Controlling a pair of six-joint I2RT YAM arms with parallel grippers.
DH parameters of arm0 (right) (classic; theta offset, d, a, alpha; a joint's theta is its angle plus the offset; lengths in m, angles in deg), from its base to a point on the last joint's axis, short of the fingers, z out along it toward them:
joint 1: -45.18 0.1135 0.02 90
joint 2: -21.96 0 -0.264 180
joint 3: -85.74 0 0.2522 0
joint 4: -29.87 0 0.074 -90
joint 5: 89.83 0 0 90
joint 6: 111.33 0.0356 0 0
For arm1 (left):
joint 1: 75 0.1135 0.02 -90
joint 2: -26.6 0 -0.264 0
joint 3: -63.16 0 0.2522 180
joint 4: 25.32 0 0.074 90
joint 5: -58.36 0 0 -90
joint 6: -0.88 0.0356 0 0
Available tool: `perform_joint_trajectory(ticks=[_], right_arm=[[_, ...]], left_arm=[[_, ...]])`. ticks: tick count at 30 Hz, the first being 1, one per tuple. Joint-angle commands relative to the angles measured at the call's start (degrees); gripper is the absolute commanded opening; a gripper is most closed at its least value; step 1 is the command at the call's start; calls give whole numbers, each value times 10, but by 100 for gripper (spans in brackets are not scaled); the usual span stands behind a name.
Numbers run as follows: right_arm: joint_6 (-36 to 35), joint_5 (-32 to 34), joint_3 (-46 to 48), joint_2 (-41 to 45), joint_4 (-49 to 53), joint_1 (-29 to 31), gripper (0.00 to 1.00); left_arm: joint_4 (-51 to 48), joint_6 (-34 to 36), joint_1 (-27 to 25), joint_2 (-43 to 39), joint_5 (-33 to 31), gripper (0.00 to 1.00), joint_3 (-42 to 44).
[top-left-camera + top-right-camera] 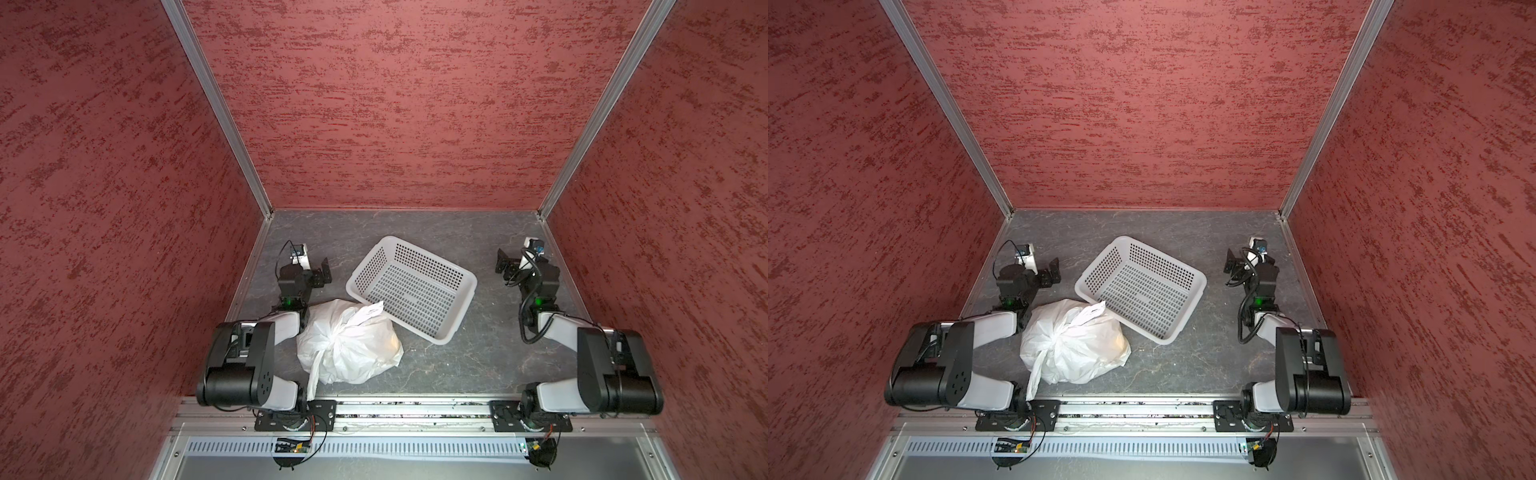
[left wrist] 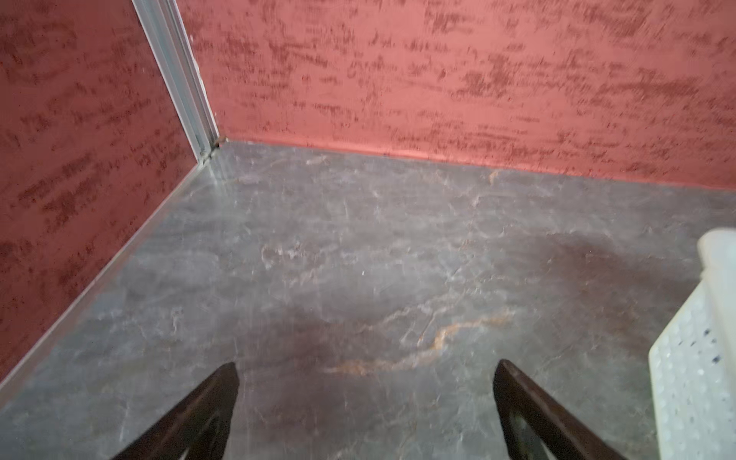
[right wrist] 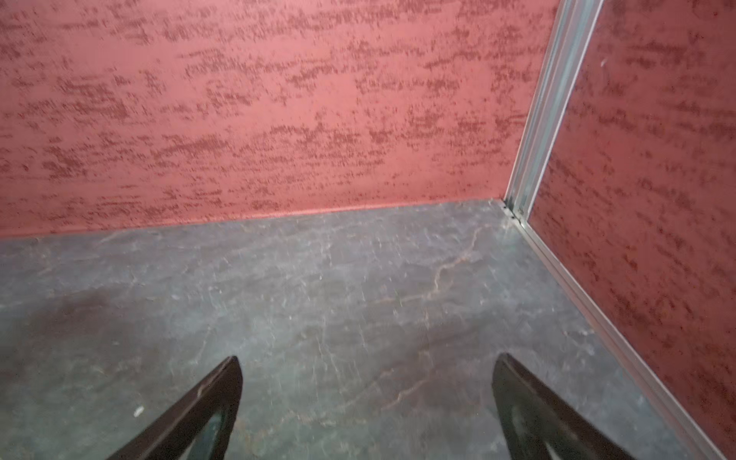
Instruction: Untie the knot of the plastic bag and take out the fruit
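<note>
Roughly L-R plastic bag (image 1: pixel 365 353), knot (image 1: pixel 332 337) up top, tail (image 1: pixel 371 310) twd basket (image 1: pixel 368 270)

Thin crinkly white plastic bag (image 1: pixel 351 343), rigid perforated plastic basket (image 1: pixel 432 330), matt stone-look table (image 1: pixel 469 357).

Both top views look steeply down from high up, sharing the whole bench (image 1: pixel 478 365); each wrist view sits low, close, facing a far corner (image 2: pixel 213 145).
</note>
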Motion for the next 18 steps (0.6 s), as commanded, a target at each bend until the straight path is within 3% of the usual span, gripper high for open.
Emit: perform_joint_trajectory(ticks=[1, 6, 10, 18], right_arm=[[3, -39, -68, 34, 199, 27, 99], [-26, -106, -175, 45, 392, 134, 99], [-54, -168, -222, 44, 504, 233, 99], [-97, -171, -268, 18, 651, 401, 97]], left_arm=[[-142, -5, 3, -45, 20, 99, -48], [-264, -58, 3, -85, 54, 99, -108], [-292, -99, 2, -102, 89, 100, -122], [-299, -154, 2, -112, 124, 100, -117]])
